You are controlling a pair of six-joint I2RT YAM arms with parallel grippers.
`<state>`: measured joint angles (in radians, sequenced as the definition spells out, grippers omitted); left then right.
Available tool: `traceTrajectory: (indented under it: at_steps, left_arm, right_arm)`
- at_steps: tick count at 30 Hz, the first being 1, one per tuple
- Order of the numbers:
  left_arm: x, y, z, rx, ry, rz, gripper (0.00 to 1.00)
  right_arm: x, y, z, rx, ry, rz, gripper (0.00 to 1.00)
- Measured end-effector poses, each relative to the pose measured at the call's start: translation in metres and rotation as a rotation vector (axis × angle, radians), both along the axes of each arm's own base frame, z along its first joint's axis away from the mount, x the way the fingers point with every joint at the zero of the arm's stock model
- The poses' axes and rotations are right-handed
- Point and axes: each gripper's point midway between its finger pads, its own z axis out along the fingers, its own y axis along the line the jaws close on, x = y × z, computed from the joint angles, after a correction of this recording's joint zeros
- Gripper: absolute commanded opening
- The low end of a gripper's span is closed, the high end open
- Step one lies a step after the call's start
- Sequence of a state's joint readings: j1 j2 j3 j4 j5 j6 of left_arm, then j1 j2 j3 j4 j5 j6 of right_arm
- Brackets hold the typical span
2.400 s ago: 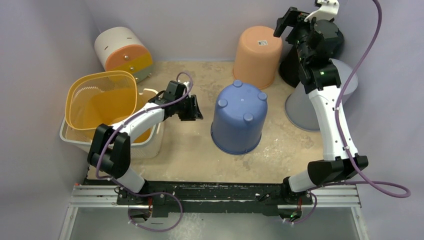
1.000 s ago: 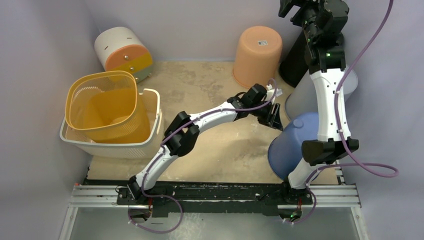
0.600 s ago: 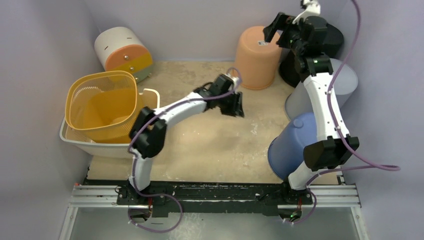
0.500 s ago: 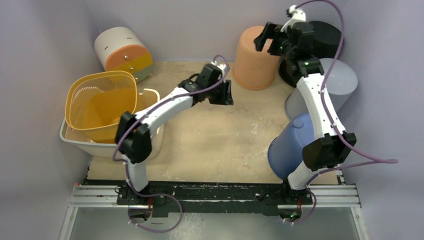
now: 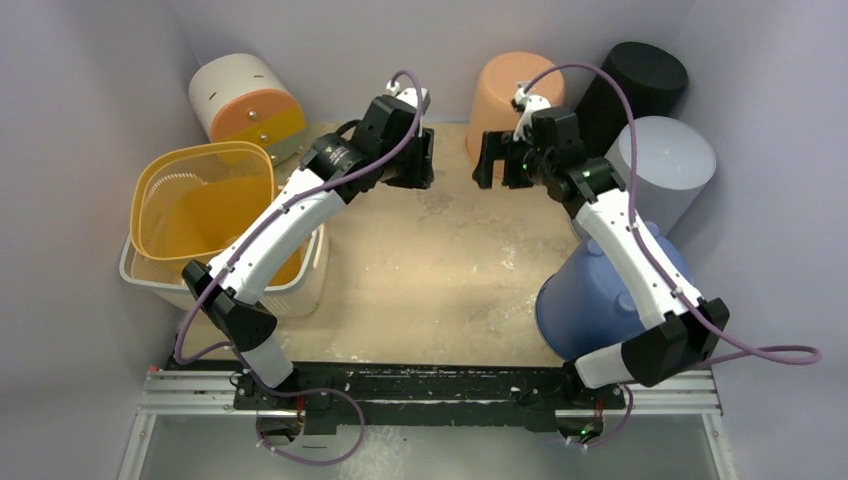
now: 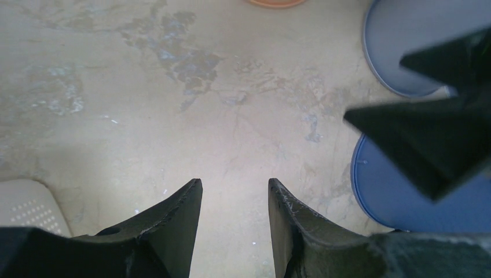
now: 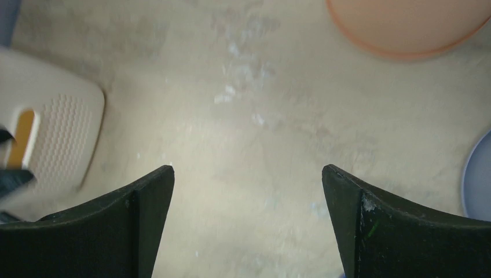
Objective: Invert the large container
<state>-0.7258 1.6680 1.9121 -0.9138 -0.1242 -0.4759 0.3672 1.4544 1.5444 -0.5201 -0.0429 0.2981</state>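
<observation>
Hovering left gripper (image 6: 234, 184): fingers are standing partly apart, gripping nothing.
Right gripper (image 7: 248, 171): fingers are spreading wide, empty.
Blue container (image 5: 585, 305): is sitting at the table (image 5: 430, 280) edge, near right.

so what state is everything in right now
left claw, open, empty
right claw, wide open, empty
blue bucket, bottom up, partly behind right arm
orange bucket, bottom up
grey bin, bottom up
black bin, standing, closed end up
white basket, upright
yellow basket, upright, inside white basket
round drawer unit, upright
</observation>
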Motion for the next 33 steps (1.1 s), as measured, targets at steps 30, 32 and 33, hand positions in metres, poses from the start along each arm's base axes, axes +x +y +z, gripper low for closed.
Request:
traceTrajectory:
  at_steps: [30, 32, 33]
  left_arm:
    - [-0.003, 0.043, -0.025, 0.140, 0.095, 0.089, 0.44]
    - [-0.004, 0.047, -0.022, 0.137, 0.090, 0.092, 0.44]
    - [-0.005, 0.048, -0.021, 0.133, 0.088, 0.093, 0.44]
  right_arm:
    - [-0.214, -0.068, -0.147, -0.017, 0.620, -0.476, 1.00]
    - [-0.212, -0.083, -0.148, -0.037, 0.613, -0.550, 1.00]
    - [-0.211, -0.090, -0.148, -0.044, 0.609, -0.588, 1.00]
